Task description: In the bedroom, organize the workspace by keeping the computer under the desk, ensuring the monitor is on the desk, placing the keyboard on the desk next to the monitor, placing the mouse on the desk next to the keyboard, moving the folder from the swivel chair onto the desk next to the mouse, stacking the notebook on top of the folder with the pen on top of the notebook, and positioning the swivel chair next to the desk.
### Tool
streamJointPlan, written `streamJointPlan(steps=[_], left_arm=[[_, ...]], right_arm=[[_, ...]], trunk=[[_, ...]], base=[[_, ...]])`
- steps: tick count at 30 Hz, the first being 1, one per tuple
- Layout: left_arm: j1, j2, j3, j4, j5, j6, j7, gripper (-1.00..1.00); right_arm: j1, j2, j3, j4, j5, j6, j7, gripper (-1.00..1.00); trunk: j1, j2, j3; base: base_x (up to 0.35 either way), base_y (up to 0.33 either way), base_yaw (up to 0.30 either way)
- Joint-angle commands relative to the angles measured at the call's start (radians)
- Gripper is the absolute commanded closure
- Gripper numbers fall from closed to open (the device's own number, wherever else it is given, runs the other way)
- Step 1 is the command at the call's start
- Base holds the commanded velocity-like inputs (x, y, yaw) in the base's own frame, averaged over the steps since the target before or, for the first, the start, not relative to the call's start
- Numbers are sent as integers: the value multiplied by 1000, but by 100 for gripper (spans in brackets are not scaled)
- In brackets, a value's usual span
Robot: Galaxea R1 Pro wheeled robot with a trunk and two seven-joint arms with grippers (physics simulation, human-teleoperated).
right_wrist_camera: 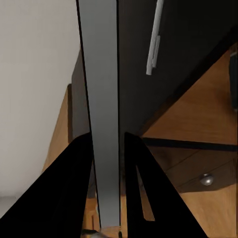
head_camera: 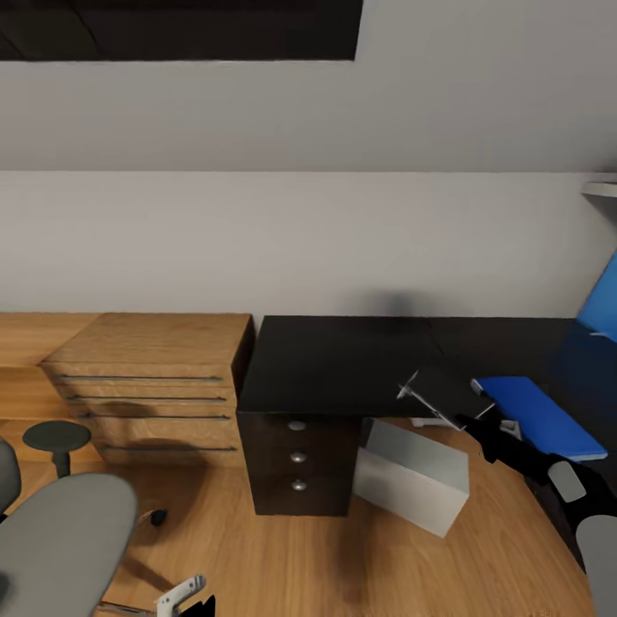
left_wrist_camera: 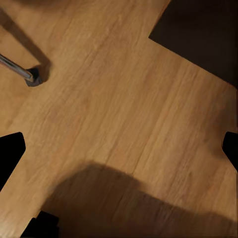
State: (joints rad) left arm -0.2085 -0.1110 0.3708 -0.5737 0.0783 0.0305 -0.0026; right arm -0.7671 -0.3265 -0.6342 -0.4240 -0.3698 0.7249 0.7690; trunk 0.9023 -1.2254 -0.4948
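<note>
Right fingers (right_wrist_camera: 131,163) clamped on the notebook (right_wrist_camera: 101,99) above the desk (right_wrist_camera: 198,44)

A: Surfaces?
B: Glossy black desk (head_camera: 343,364), L-shaped, wall side. Blue folder (head_camera: 540,417) lies flat on its wing at 3 o'clock. Pen (right_wrist_camera: 154,42) lies on the top too.
A: Floor?
B: Wood floor (head_camera: 343,557). Grey computer (head_camera: 413,476) stands on it, under the desk edge, just right of the drawer unit (head_camera: 298,463). Light-wood chest (head_camera: 154,390) at 9 o'clock. Swivel chair (head_camera: 60,540) at 7 o'clock; castor contact probably, view is poor.
</note>
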Motion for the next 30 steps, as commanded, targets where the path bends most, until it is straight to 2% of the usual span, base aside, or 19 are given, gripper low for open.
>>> streamJointPlan(steps=[1, 8, 18, 30], left_arm=[[0, -1, 3, -1, 8, 3, 0, -100], [0, -1, 3, 1, 8, 3, 0, -100], [0, -1, 3, 1, 8, 3, 0, -100], [0, 0, 2, 10, 9, 3, 0, -100]], right_arm=[[-1, -1, -5, 1, -3, 5, 11, 100], [-1, -4, -5, 1, -3, 1, 51, 100], [-1, -13, -5, 1, -3, 0, 69, 100], [-1, -25, -5, 1, -3, -1, 70, 100]], trunk=[[0, -1, -1], [0, -1, -1], [0, -1, -1], [0, -1, -1]], base=[[0, 0, -260], [0, 0, -260], [1, -1, -259], [132, -87, -185]])
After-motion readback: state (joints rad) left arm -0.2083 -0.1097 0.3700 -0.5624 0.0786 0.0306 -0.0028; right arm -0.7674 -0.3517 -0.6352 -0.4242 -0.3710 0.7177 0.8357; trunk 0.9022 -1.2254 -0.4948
